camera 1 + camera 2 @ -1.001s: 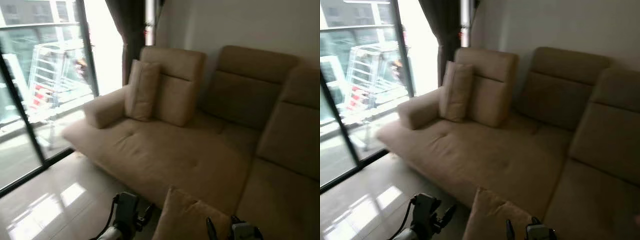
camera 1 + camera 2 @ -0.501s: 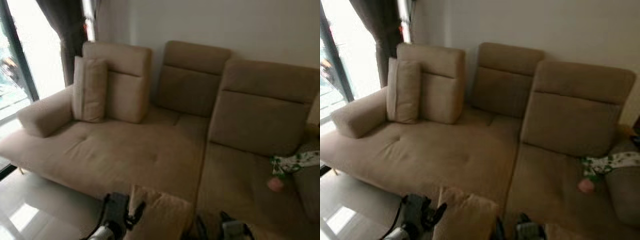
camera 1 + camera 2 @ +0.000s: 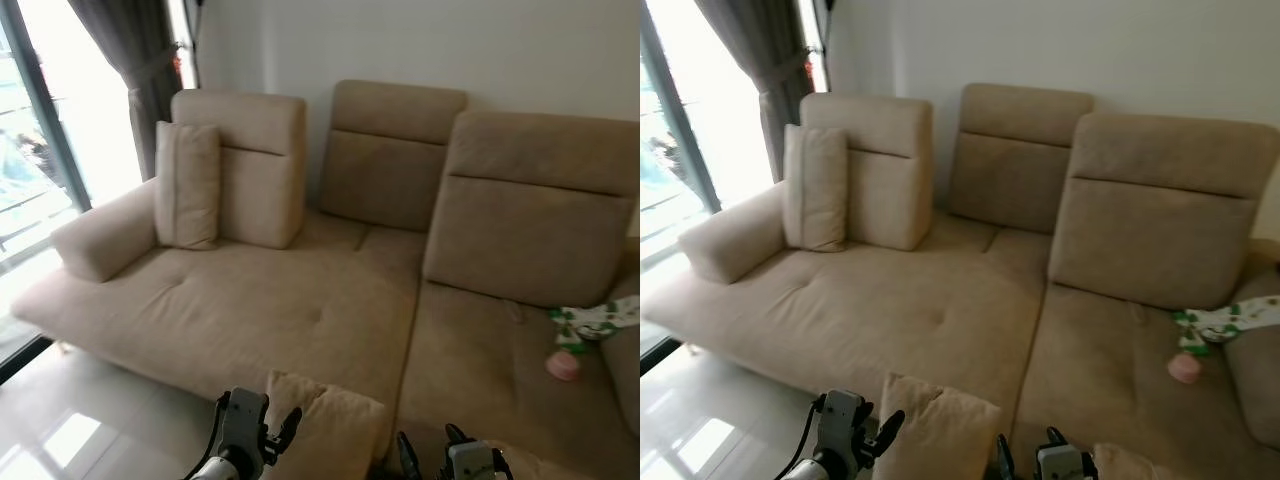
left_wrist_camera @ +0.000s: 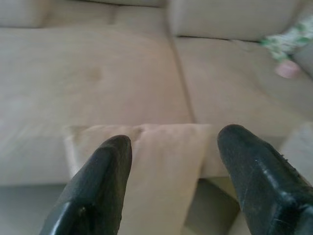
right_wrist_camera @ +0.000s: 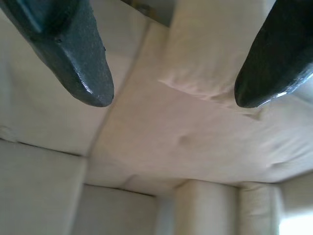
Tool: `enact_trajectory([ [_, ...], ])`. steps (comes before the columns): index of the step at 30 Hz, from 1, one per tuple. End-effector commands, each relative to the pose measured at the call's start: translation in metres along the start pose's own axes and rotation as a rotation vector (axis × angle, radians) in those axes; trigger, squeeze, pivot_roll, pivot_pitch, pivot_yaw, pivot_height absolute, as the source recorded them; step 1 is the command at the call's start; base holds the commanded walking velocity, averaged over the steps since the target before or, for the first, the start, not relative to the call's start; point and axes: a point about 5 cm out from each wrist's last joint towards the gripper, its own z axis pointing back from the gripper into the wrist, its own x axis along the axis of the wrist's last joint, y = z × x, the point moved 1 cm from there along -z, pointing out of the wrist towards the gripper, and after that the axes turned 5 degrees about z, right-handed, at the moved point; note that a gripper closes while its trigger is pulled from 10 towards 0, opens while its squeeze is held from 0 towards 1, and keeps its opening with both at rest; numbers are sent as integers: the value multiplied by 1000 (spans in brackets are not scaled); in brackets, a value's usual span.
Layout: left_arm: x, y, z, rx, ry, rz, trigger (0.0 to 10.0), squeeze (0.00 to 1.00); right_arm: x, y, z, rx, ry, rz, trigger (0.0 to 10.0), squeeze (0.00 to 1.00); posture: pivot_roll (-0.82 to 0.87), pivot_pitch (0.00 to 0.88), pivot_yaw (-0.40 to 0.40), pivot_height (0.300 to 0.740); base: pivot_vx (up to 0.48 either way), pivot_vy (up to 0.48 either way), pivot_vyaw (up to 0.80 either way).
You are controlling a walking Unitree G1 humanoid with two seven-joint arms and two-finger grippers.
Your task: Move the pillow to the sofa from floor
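The pillow point(image 3: 325, 432) is standing between the two grippers at the sofa's point(image 3: 300, 310) front edge. The left gripper point(image 4: 168, 161) and right gripper point(image 5: 173, 100) are both spread wide, flanking rather than pinching it; contact is hard to confirm. The view has been swinging round to face the seats squarely, but release onto the cushion does not look close yet.

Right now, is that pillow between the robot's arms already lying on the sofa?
Not yet. The pillow stands upright between both open grippers, in front of the sofa seat's edge.
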Motion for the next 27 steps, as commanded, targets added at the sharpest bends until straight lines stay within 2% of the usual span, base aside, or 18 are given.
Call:
enact_trajectory([
  [1, -3, 0, 1, 0, 10, -1, 10000, 0, -3, 0, 2, -8, 18, -14, 10000, 0, -12, 0, 27, 740, 0, 0, -744],
  [19, -3, -1, 1, -3, 10, -3, 10000, 0, -2, 2, 1, 3, 8, -14, 10000, 0, -10, 0, 26, 740, 0, 0, -731],
  [27, -3, -1, 1, -1, 8, -1, 10000, 0, 0, 3, 1, 17, -6, -2, 10000, 0, -9, 0, 20, 740, 0, 0, 0],
])
